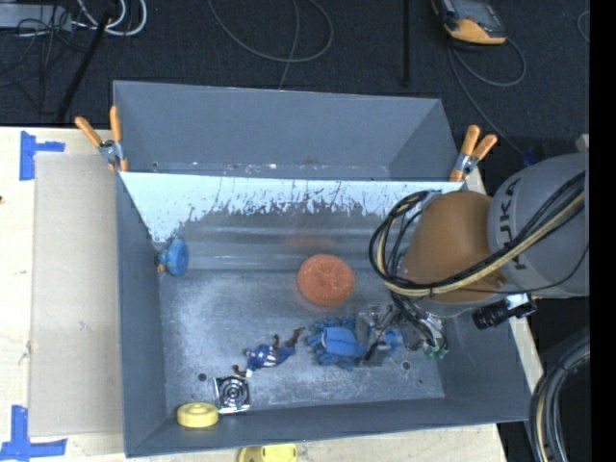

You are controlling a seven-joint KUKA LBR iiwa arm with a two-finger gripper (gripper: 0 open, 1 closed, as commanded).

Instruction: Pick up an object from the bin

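Note:
My gripper (385, 333) is low in the bin's front right part, under the arm's orange cover. It is right against the right side of a crumpled blue thing (335, 343) that lies on the bin floor. Whether it holds that thing I cannot see. An orange round pad (325, 279) lies just behind and to the left of the gripper, apart from it. A small blue and dark toy figure (262, 356) lies left of the crumpled blue thing.
A yellow tape measure (197, 414) and a small metal piece (232, 393) lie in the front left corner. A blue rounded thing (174, 256) rests against the left wall. The arm and its cables cover the bin's right side.

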